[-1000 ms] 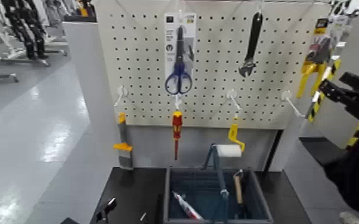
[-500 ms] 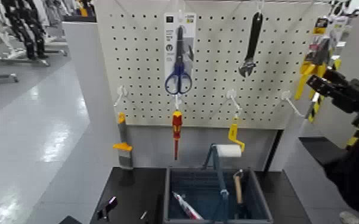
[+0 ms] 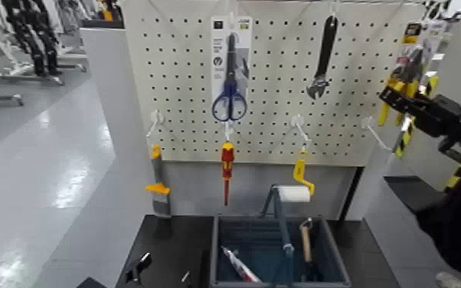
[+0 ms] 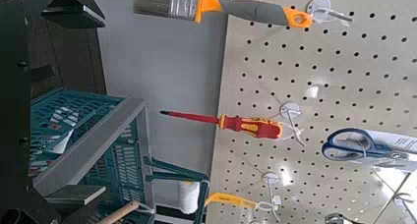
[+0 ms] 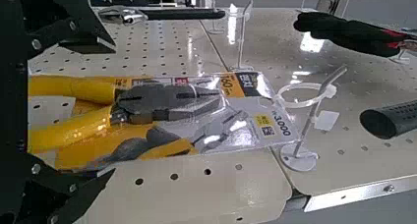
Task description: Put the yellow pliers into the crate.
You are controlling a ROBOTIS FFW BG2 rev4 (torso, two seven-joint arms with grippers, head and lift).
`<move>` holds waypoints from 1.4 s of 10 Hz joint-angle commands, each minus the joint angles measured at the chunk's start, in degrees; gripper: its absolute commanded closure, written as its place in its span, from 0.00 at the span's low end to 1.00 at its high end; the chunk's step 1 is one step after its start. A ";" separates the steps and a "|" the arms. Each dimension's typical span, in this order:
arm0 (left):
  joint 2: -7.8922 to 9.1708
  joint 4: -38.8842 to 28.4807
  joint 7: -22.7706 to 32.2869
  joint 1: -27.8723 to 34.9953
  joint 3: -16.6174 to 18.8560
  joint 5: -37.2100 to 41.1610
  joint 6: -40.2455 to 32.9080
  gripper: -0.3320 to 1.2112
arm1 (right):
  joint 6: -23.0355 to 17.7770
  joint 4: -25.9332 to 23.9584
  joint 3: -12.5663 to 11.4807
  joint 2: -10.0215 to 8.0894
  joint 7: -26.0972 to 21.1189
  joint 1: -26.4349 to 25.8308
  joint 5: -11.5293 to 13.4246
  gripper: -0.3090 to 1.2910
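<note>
The yellow pliers (image 3: 404, 76) hang on their printed card at the pegboard's right edge. In the right wrist view the pliers (image 5: 98, 116) lie large, with yellow handles, grey jaws and the card (image 5: 241, 111) behind them. My right gripper (image 3: 390, 96) is open at the pliers, one dark finger (image 5: 64, 23) on either side of the handles, not closed on them. The crate (image 3: 217, 253) stands low in the middle with its tall handle bar (image 3: 281, 222); it also shows in the left wrist view (image 4: 89, 136). My left gripper (image 3: 136, 268) is open and parked left of the crate.
On the pegboard (image 3: 180, 84) hang a scissors card (image 3: 230, 69), a black wrench (image 3: 324, 57), a red-and-yellow screwdriver (image 3: 227, 165), a yellow hand tool and a brush (image 3: 157, 188). An empty hook (image 3: 375, 134) sticks out below the pliers. Tools lie in the crate.
My right gripper has moved left, from beside the board's right edge to the hanging pliers. The left arm has not moved.
</note>
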 commanded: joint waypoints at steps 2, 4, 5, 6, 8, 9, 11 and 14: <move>0.00 0.01 -0.07 0.06 0.04 0.02 -0.01 0.29 | 0.26 -0.89 0.23 0.16 -0.46 -0.13 0.83 0.90; 0.00 0.01 -0.07 0.06 0.04 0.02 -0.01 0.29 | 0.35 -0.89 0.58 0.07 -0.46 -0.40 0.92 0.90; 0.00 -0.08 -0.07 0.06 0.04 -0.07 -0.01 0.29 | 0.44 -0.89 0.67 0.07 -0.55 -0.48 1.01 0.90; 0.00 -0.08 -0.07 0.06 0.04 -0.07 -0.01 0.29 | 0.44 -0.89 0.84 -0.02 -0.55 -0.57 1.01 0.90; 0.00 -0.08 -0.07 0.06 0.04 -0.07 -0.01 0.29 | 0.44 -1.60 0.93 0.07 -0.64 -0.57 1.18 0.90; 0.00 -0.08 -0.07 0.06 0.12 -0.07 -0.01 0.29 | 0.44 -2.47 0.67 0.16 -0.73 -0.40 1.18 0.90; 0.00 -0.08 -0.07 0.06 0.12 -0.07 -0.01 0.29 | 0.88 -6.34 -0.39 0.33 -1.43 0.92 1.01 0.90; 0.09 -0.08 -0.07 0.06 0.12 -0.07 -0.01 0.29 | 2.72 -15.13 -1.53 1.56 -2.84 4.61 1.01 0.90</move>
